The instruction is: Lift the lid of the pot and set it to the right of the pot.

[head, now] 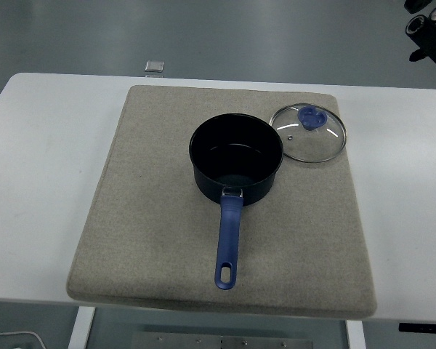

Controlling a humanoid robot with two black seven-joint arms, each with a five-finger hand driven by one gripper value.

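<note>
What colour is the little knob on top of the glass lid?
Blue. The knob on the lid shows best in the head view.

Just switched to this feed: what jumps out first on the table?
A dark pot stands open mid-mat, its blue handle pointing toward the near edge. Its glass lid with blue knob lies flat on the beige mat, just right of the pot. Neither hand is visible.

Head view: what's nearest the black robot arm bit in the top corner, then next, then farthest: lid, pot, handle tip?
Measured from the right arm; its hand is out of view.
1. lid, right rear of the mat.
2. pot, mid-mat, left of lid.
3. handle tip, toward the near edge.
</note>
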